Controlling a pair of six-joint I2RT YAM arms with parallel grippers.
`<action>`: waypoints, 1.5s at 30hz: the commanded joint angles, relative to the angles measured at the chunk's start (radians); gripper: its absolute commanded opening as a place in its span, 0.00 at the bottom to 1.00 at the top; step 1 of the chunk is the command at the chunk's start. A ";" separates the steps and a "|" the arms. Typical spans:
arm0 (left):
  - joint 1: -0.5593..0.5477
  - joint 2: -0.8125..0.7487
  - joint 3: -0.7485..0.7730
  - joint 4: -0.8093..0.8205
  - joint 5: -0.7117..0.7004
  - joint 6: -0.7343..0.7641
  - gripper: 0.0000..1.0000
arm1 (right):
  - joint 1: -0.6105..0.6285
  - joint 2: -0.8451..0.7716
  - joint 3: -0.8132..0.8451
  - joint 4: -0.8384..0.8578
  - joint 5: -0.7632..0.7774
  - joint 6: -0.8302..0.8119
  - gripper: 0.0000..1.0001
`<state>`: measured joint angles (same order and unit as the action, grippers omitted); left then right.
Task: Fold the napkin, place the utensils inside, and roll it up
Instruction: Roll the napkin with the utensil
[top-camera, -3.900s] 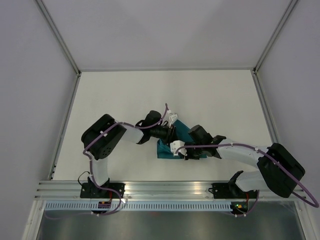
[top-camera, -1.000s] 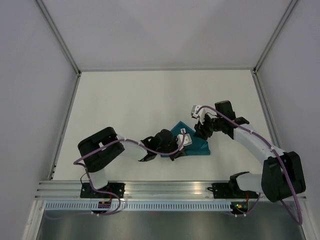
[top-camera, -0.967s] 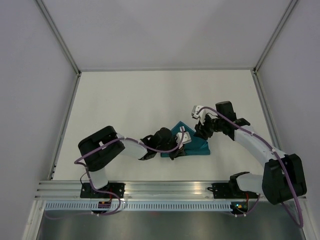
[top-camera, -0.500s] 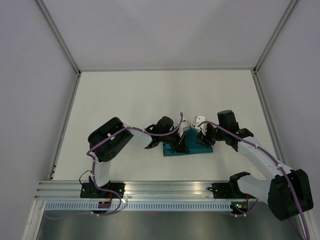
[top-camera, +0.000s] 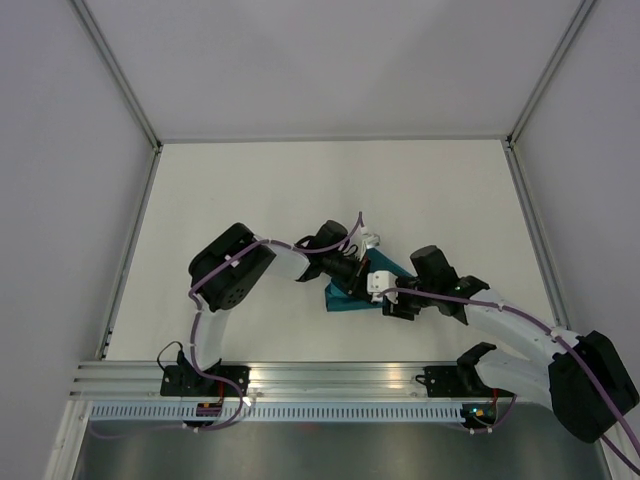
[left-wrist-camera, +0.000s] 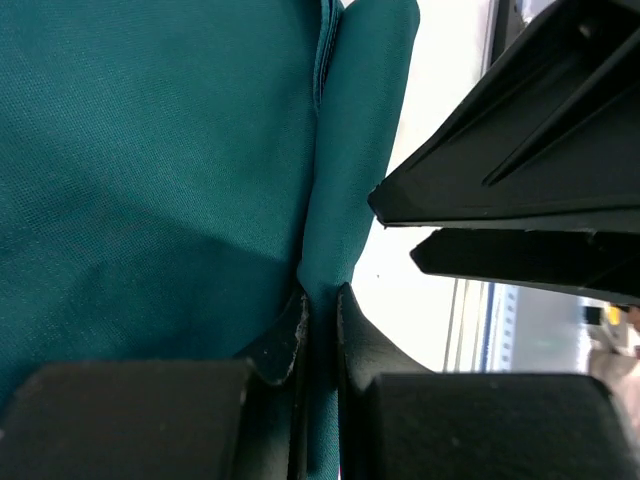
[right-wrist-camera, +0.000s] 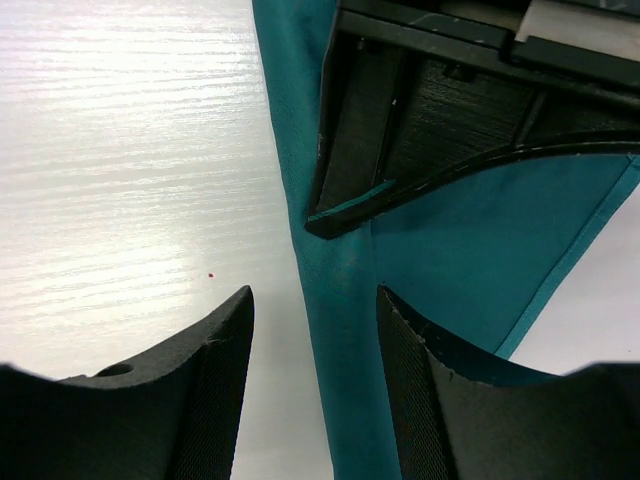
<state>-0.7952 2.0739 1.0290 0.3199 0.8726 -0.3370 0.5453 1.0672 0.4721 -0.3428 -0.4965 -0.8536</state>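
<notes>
The napkin (top-camera: 343, 297) is lying folded on the white surface (top-camera: 250, 200), a little toward 5 o'clock from the surface's middle, and both arms are crowding in over it. The left end effector (top-camera: 358, 272) is reaching onto it from 10 o'clock, while the right end effector (top-camera: 385, 293) is coming in from 3 o'clock. The two are sitting just beside each other above the cloth.

In the left wrist view, the left fingers (left-wrist-camera: 290, 340) are pinching together on a raised ridge of the teal fabric. This ridge is running away from them toward 12 o'clock, with the broad flat part of the cloth spreading toward 9 o'clock. The right arm's black body is filling the 3 o'clock side.

In the right wrist view, the right fingers (right-wrist-camera: 225, 380) are standing apart and gripping nothing. They are straddling a narrow folded strip of the cloth that is running from 12 to 6 o'clock. The left arm's black tip is sitting on the fabric at 1 o'clock.
</notes>
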 joint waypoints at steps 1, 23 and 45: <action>0.013 0.084 -0.023 -0.194 -0.040 -0.033 0.02 | 0.033 0.002 -0.024 0.100 0.062 -0.042 0.58; 0.034 0.164 0.031 -0.242 0.034 -0.056 0.02 | 0.148 0.132 -0.056 0.222 0.122 -0.032 0.59; 0.096 -0.052 0.011 -0.171 -0.004 -0.114 0.30 | 0.154 0.257 -0.013 0.110 0.104 -0.021 0.13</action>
<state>-0.7300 2.0968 1.0611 0.1837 0.9852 -0.4297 0.6987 1.2839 0.4629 -0.0948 -0.3920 -0.8761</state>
